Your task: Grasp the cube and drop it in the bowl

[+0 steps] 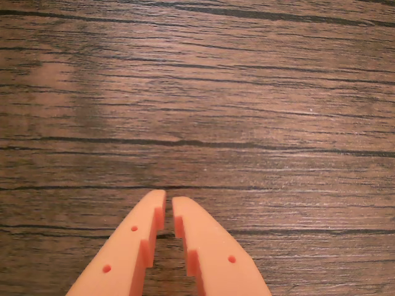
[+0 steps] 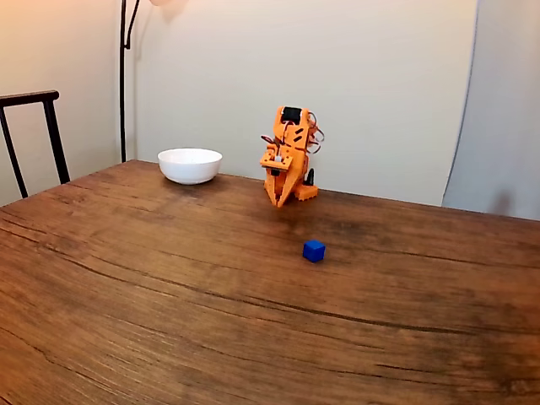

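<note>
1. Gripper [image 1: 168, 203] orange, jaws nearly together, nothing between them; tips point down at bare wood table [image 1: 247, 123].
2. Fixed view: arm [image 2: 288, 156] folded at far edge.
3. Cube [image 2: 314, 251] on table, apart from arm.
4. Bowl [image 2: 190, 164] left of arm.

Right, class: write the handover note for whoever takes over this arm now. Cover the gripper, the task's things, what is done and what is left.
Orange two-finger gripper: nearly shut, empty, over bare wooden table.
Small bright-blue cube: on the table in front of the folded arm, untouched.
White round bowl: left of the arm in the fixed view, apparently empty.
Done: nothing.
Left: open, reach, grasp the cube, drop it in the bowl.
</note>
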